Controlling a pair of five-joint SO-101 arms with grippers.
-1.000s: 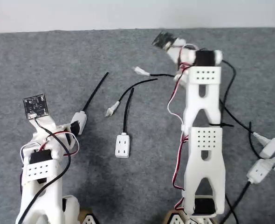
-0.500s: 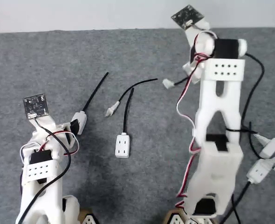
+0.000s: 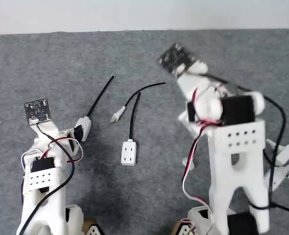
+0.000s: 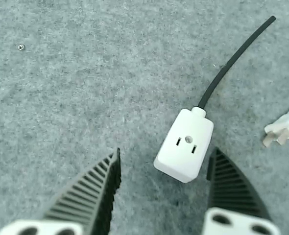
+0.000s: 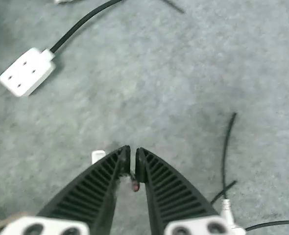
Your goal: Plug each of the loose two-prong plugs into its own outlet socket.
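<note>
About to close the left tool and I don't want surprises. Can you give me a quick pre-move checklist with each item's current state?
1. Left tool open: ok.
2. Single socket between its fingers: ok, though it sits nearer one finger.
3. Socket slots unobstructed: ok, both slots show.
4. Loose plug clear of the left tool: ok, it lies apart from it.
5. Right tool holding a plug: yes. Its fingers nearly touch and a white bit shows beside one.
6. Multi-outlet socket free: ok, nothing on it.
</note>
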